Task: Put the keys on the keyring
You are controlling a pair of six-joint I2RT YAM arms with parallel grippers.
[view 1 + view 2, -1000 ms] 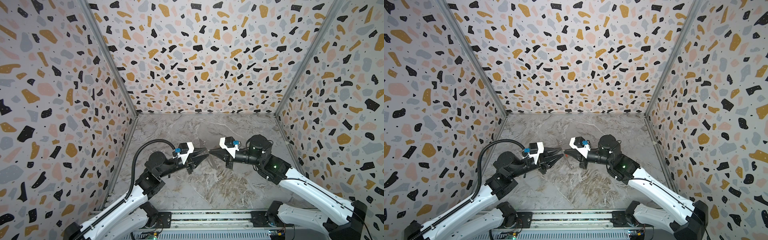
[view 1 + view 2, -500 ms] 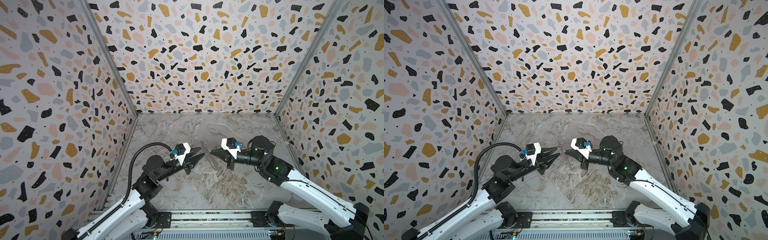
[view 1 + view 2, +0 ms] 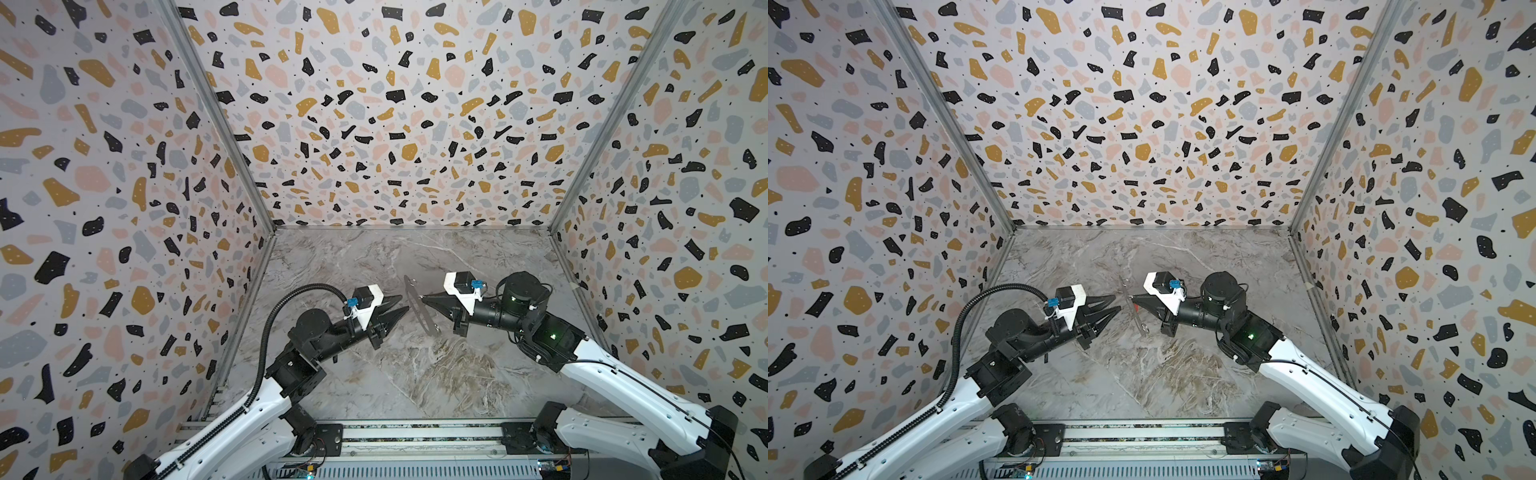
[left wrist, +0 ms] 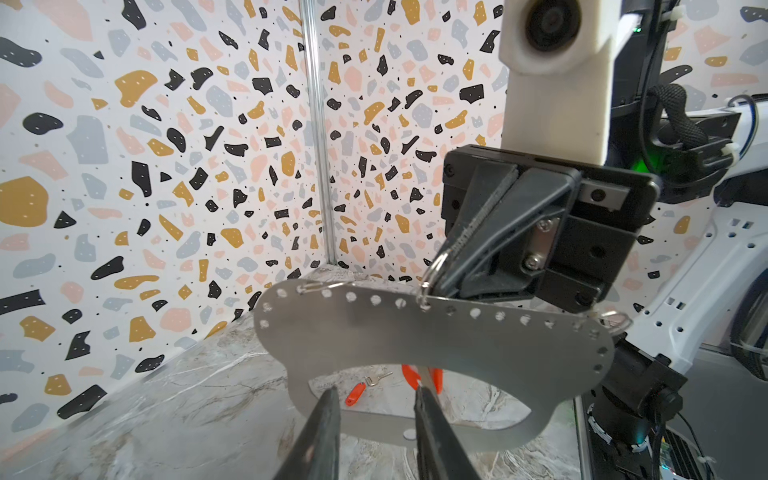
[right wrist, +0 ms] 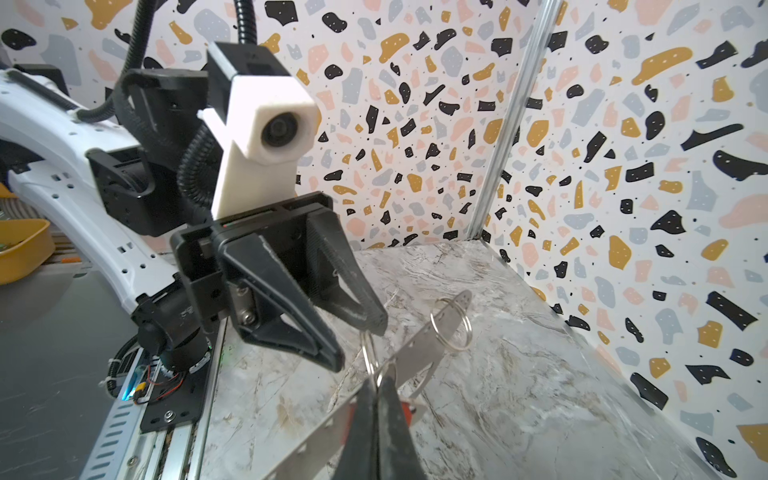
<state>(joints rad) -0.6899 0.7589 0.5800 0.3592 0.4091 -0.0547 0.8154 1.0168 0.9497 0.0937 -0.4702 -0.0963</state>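
The right claw [image 3: 423, 297] is pressed tight on a little wire ring [image 4: 436, 266] at the edge of the keyring [image 4: 415, 332]. I think it holds the keyring up in the air, on its edge, so the big hole faces the left claw [image 3: 404, 303]. The left claw is spread a bit and has nothing in it. Both arms reach high, tip to tip. One key [image 4: 355, 394] lies on the table [image 4: 187, 395]. Another red tag [image 4: 417, 374] shows behind the keyring. I cannot tell if it hangs there.
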